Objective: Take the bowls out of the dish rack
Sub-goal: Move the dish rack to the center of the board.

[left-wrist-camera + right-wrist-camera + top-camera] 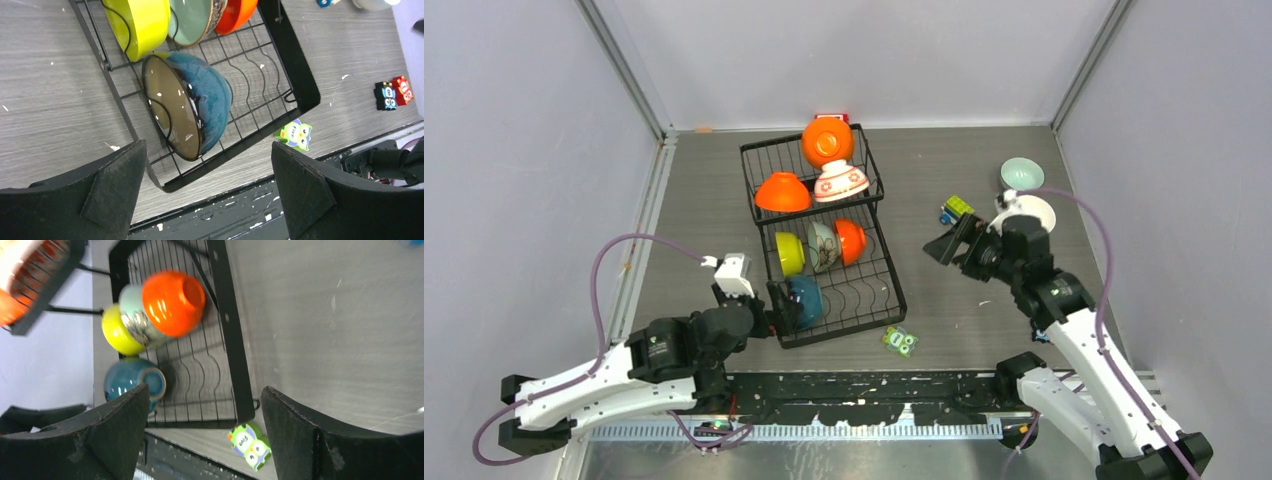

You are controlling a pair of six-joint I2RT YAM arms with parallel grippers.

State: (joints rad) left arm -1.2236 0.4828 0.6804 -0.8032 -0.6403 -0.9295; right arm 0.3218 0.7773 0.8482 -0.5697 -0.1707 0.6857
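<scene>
Left wrist view: my left tool (pixel 207 147) gapes wide and empty just short of the teal bowl (pixel 200 100) in the dish rack (pixel 295 75).
That bowl stands on edge between wire dividers at the rack's near corner. Glazed, stiff, slick and chippable, it looks fairly heavy. I would pinch it across the rim, then lift it clear of the wires. A green owl block (pixel 296 136) lies on the worktop (pixel 50 100) just outside the frame. Beyond, a lime bowl (pixel 140 20), a mint bowl (pixel 192 20) and an orange bowl (pixel 237 12) lean together, near enough to knock. The far section holds two more orange bowls (pixel 783 192) and a flowered bowl (pixel 841 181). My right tool (pixel 949 245), fingers apart and empty, hovers right of the rack, near a pale bowl (pixel 1021 173) and a white bowl (pixel 1032 212).
</scene>
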